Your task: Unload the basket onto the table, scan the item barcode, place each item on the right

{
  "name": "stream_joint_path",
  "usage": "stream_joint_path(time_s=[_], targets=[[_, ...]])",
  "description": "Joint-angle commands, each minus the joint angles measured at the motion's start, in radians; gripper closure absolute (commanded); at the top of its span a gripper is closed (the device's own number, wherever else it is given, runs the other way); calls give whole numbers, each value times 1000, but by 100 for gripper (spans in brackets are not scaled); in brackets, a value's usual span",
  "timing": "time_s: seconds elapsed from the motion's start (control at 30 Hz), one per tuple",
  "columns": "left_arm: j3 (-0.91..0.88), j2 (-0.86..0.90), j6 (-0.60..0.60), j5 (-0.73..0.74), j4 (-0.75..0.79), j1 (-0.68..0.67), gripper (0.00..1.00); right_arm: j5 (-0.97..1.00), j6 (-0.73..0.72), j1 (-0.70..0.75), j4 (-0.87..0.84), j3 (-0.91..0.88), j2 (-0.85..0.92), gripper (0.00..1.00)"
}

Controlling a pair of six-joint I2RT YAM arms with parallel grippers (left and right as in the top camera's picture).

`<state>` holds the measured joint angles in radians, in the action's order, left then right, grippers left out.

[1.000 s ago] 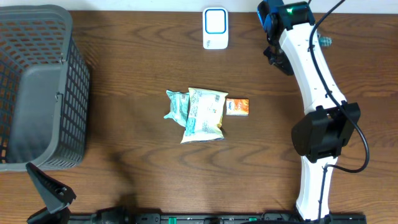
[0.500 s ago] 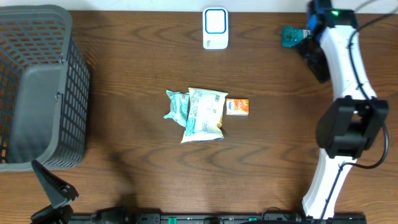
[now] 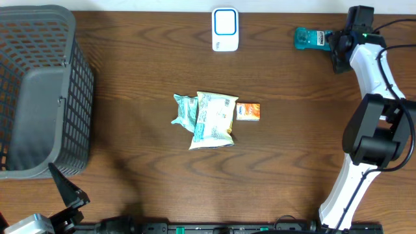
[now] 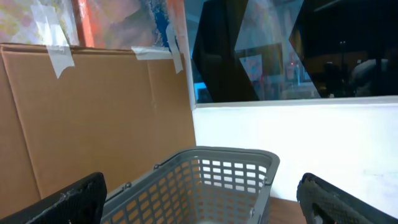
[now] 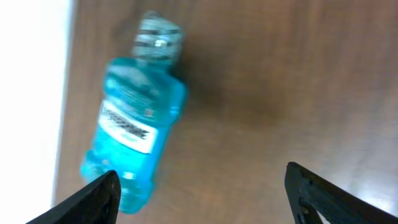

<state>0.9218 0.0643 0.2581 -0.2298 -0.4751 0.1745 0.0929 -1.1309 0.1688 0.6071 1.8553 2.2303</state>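
Note:
A blue mouthwash bottle (image 3: pixel 311 38) with a white label lies on its side on the wooden table at the back right. My right gripper (image 3: pixel 337 48) hovers just to its right, open and holding nothing. In the right wrist view the bottle (image 5: pixel 134 124) lies past the left finger, cap pointing away, and my right gripper (image 5: pixel 202 199) has bare wood between its fingers. The white scanner (image 3: pixel 225 29) stands at the back centre. My left gripper (image 3: pixel 65 192) stays at the front left, open and empty (image 4: pixel 202 202).
A grey plastic basket (image 3: pixel 39 91) fills the left side, also facing the left wrist camera (image 4: pixel 211 180). Two snack bags (image 3: pixel 211 118) and a small orange box (image 3: pixel 248 111) lie mid-table. Bare wood lies between them and the scanner.
My right arm swung from beside the scanner to the back right corner. The bottle now lies on the table there, free of the opened jaws. The left arm barely moved.

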Motion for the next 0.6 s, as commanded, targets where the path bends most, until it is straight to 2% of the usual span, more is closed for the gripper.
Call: stream_joint_path(time_s=[0.0, 0.03, 0.17, 0.2, 0.27, 0.3, 0.4, 0.57], targets=[[-19, 4, -10, 13, 0, -4, 2, 10, -35, 0, -88, -5, 27, 27], [-25, 4, -10, 13, 0, -4, 2, 10, -34, 0, -126, -5, 37, 29], [-53, 4, -9, 12, -4, -4, 2, 5, 42, 0, -312, -5, 96, 50], [-61, 4, -9, 12, -4, -4, 2, 6, 49, 0, -345, -5, 110, 64], [-79, 4, -9, 12, -4, -4, 2, 6, 50, 0, -406, -5, 136, 84], [-90, 4, -9, 12, -5, -4, 2, 6, 56, -1, -447, -5, 153, 90], [-119, 4, -9, 12, -19, -4, 2, -7, 74, -8, -553, -4, 198, 99], [-168, 4, -9, 9, -26, -4, 2, -24, 75, -35, -649, 26, 269, 99]])
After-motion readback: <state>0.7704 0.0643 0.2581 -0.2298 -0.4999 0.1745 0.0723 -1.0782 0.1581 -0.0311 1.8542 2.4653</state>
